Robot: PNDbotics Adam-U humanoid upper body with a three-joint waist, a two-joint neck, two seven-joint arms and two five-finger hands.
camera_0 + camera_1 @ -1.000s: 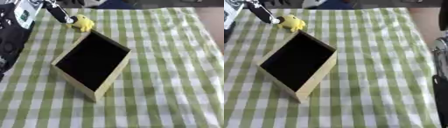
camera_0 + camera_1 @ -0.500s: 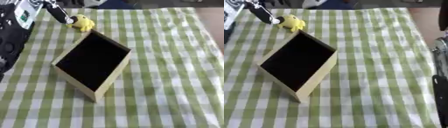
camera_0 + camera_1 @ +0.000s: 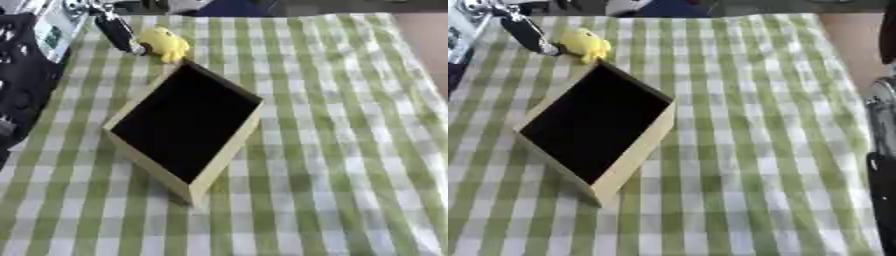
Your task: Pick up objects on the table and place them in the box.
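My left hand (image 3: 118, 32) reaches in from the upper left corner. A dark finger lies with its tip touching the near-left side of the yellow toy (image 3: 164, 44). Whether the fingers are spread, pressed together or pinching the toy, I cannot tell; only this one finger shows plainly, and it looks straight.

The toy sits on the checked cloth (image 3: 350, 150) at the far left of the table, just beyond the far corner of the box (image 3: 185, 125). It is outside the box and rests on the cloth, not lifted.

The box is wooden with a dark inside, set cornerwise to me. Nothing can be made out inside it.

My right arm shows only as a dark edge at the right border of the right eye view; the hand itself is not seen.

Step in hand, in my judgement: the approach to the toy, with the grasp not yet confirmed. The next move calls for closing round the toy, lifting it clear of the box rim, carrying it a short way toward me over the opening, and releasing. The rim stands close, so the lift must come first.
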